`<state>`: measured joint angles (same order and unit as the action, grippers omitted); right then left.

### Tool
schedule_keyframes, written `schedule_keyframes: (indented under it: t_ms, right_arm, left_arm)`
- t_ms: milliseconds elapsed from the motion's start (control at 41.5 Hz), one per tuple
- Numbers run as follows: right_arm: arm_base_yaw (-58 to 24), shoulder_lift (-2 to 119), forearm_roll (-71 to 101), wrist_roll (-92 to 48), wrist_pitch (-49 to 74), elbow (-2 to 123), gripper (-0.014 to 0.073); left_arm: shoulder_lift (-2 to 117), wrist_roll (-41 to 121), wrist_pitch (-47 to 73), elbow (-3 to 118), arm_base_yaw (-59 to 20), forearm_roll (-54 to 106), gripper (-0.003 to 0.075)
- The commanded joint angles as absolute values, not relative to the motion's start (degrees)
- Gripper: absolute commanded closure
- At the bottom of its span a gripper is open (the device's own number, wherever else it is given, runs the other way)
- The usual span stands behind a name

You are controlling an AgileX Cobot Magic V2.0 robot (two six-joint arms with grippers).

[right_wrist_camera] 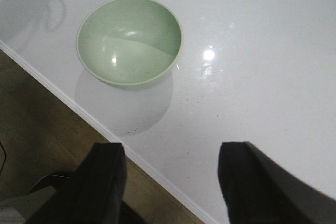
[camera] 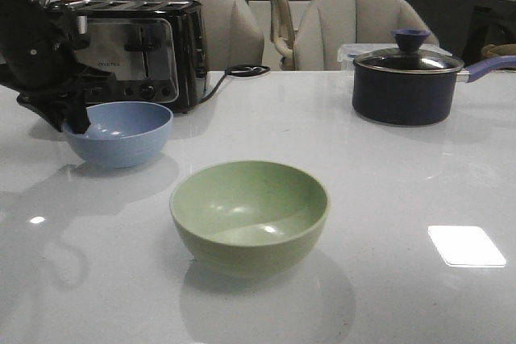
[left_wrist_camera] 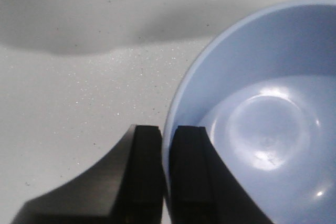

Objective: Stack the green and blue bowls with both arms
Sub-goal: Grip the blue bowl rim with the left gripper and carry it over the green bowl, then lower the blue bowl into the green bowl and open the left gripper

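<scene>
The dusty blue bowl [camera: 119, 131] stands on the white table at the left, in front of the toaster. My left gripper [camera: 74, 122] is shut on its left rim; in the left wrist view [left_wrist_camera: 167, 139] one finger is outside the wall and one inside the blue bowl [left_wrist_camera: 273, 114]. The sage green bowl [camera: 249, 213] stands empty near the middle front of the table. My right gripper [right_wrist_camera: 172, 153] is open and empty above the table's front edge, apart from the green bowl [right_wrist_camera: 129, 40]. The right arm does not show in the front view.
A black and silver toaster [camera: 141, 52] stands behind the blue bowl, its cord [camera: 242, 72] trailing right. A dark navy saucepan [camera: 403, 86] with a glass lid stands at the back right. Chairs [camera: 355, 26] stand beyond the table. The table edge [right_wrist_camera: 79, 111] borders brown floor.
</scene>
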<state>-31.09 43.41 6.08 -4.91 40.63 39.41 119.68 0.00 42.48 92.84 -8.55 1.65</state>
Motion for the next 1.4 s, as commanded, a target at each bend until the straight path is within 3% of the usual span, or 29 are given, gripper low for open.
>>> schedule_keyframes:
  t_ms: [0, 313, 675, 892, 1373]
  right_arm:
    - [-31.03, 43.09, 5.92, -5.05, 36.75, 40.91, 0.0099]
    - [-31.03, 43.09, 5.92, -5.05, 36.75, 40.91, 0.0099]
    - [-31.03, 43.09, 5.92, -5.05, 36.75, 40.91, 0.0099]
    - [-31.03, 43.09, 5.92, -5.05, 36.75, 40.91, 0.0099]
    - [-31.03, 43.09, 5.92, -5.05, 36.75, 40.91, 0.0099]
  left_arm:
    - [115.28, 0.59, 45.05, 97.13, -8.59, 1.91, 0.0622]
    - [102.06, 6.39, 50.98, 100.67, -11.36, 5.31, 0.0622]
    - [88.29, 9.52, 49.95, 86.01, -26.7, 7.2, 0.0622]
    - [89.09, 9.52, 47.39, 79.28, -33.54, 8.78, 0.0622]
    - [99.96, 9.61, 41.71, 78.78, -33.72, 13.66, 0.0622]
